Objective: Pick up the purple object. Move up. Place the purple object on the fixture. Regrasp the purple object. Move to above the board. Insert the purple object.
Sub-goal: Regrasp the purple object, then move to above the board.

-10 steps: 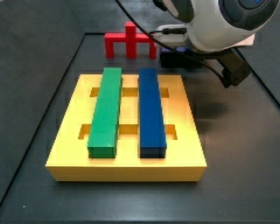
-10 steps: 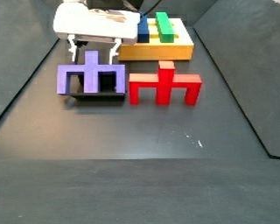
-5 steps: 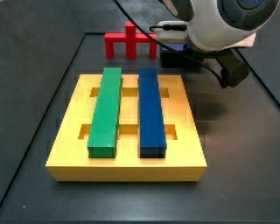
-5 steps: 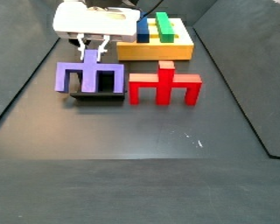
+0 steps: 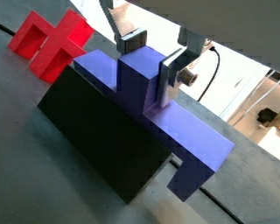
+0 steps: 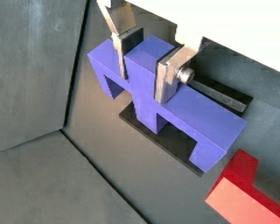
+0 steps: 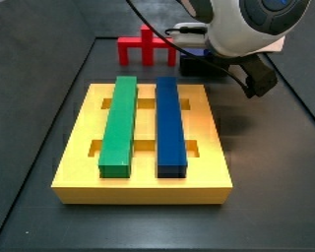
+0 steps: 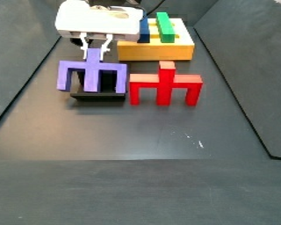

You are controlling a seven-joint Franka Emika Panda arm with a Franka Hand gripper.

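Observation:
The purple object stands on the black fixture, legs down and stem up. In both wrist views its blue-violet crossbar lies across the fixture. My gripper comes down from above and is shut on the central stem, a silver finger pressed to each side. From the opposite side view my gripper body hides the piece. The yellow board lies apart from the gripper.
A green bar and a dark-blue bar sit on the board. A red piece stands right beside the fixture. Dark walls close in the grey floor on both sides.
The fingers have drawn together from a wider spread onto the purple object's stem. The object has shifted slightly; the fixture has not moved.

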